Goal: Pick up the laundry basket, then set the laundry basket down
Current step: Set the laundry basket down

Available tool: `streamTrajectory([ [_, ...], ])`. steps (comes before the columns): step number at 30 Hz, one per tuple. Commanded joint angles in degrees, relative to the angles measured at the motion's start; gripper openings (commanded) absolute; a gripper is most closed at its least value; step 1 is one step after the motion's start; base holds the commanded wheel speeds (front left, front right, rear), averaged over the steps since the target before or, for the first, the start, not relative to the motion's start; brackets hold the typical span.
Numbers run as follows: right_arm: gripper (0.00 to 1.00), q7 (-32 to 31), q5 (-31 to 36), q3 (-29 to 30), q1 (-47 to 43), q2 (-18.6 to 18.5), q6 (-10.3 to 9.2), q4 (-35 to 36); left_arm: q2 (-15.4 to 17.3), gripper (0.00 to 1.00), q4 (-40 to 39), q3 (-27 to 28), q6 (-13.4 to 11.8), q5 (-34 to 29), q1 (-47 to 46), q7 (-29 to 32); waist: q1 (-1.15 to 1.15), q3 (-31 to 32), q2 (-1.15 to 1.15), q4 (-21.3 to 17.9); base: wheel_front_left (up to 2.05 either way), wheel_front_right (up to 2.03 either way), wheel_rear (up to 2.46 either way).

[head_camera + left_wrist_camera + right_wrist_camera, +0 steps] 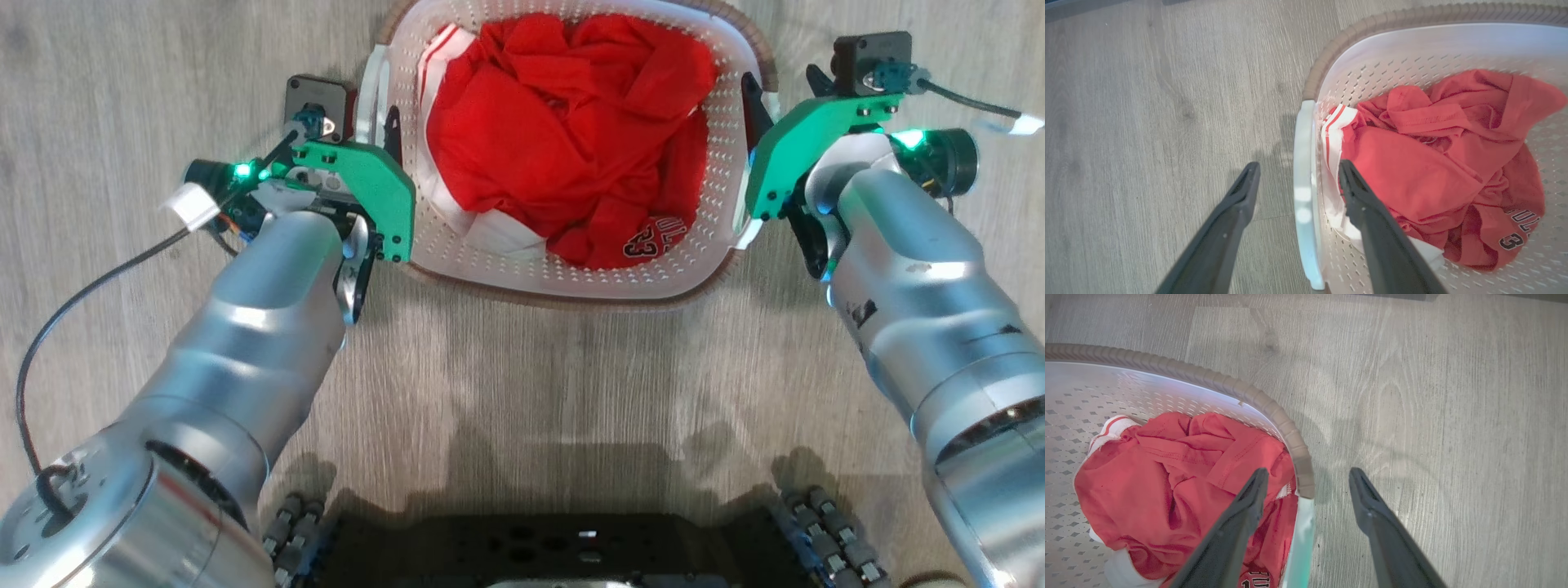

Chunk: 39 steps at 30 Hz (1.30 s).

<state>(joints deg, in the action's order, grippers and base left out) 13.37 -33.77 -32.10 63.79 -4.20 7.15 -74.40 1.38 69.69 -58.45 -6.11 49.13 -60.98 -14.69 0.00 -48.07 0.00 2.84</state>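
Lying between the robot's two arms on a grey wood-grain floor, the laundry basket is white and perforated, with a brown woven-look rim. Its left handle passes between the spread fingers of the left gripper: one finger is outside the basket over the floor, the other inside, above the clothes. On the basket's opposite side, the right gripper is parted the same way across the rim and the right handle, with one finger inside and one outside. Neither pair has closed on the plastic, and contact with the handles cannot be made out. Crumpled red clothing is heaped inside the basket, with a white, red-striped garment against its left wall, just under the inner left finger. Nearer the robot than the basket is the dark wheeled base.
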Motion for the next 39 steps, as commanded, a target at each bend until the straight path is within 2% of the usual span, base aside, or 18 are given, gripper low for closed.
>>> streamTrajectory([
  [1, 1.00, 0.89, 1.36, 0.69, -3.88, 1.21, 0.34, 0.44, 1.50, 1.00, -0.62, 1.41, -0.86, -0.03, 1.18, -0.27, 0.00, 1.50, 0.00, -0.14, 0.00, 0.00, 0.00],
  [7, 1.00, 1.56, 4.92, 4.66, -4.02, 1.27, 0.34, 0.44, 2.23, 1.00, -3.81, 4.82, -1.76, -2.17, 2.73, -0.29, 0.00, 5.08, 0.00, -0.37, 0.00, 0.00, 0.00],
  [11, 1.00, 1.61, 6.67, 9.31, -4.46, 1.30, 0.34, 2.37, 3.35, 1.00, -8.33, 9.15, -2.16, -4.34, 4.74, -0.29, 0.00, 7.79, 0.00, -0.50, 0.00, 0.00, 0.00],
  [18, 1.00, 1.62, 12.78, 15.41, -10.66, 1.31, 0.34, 12.25, 5.53, 1.00, -18.08, 18.60, -2.75, -11.92, 11.94, -0.30, 0.00, 13.98, 0.00, -0.43, 0.00, 0.00, 0.00],
  [23, 1.00, 1.63, 15.82, 17.39, -16.08, 1.32, 0.34, 20.49, 6.17, 1.00, -24.00, 24.86, -2.32, -17.98, 18.04, -0.30, 0.00, 18.39, 0.00, -0.50, 0.00, 0.00, 0.00],
  [33, 1.00, 1.63, 14.97, 17.57, -27.97, 1.32, 0.34, 34.33, 5.94, 1.00, -38.00, 35.55, -0.54, -29.94, 30.83, -0.30, 0.00, 27.00, 0.00, -1.23, 0.00, 0.00, 0.00],
  [39, 1.00, 1.63, 15.49, 18.55, -35.10, 1.32, 0.34, 40.63, 5.07, 1.00, -45.89, 41.45, 0.16, -34.18, 39.84, -0.30, 0.00, 31.95, 0.00, -2.22, 0.00, 0.00, 0.00],
])
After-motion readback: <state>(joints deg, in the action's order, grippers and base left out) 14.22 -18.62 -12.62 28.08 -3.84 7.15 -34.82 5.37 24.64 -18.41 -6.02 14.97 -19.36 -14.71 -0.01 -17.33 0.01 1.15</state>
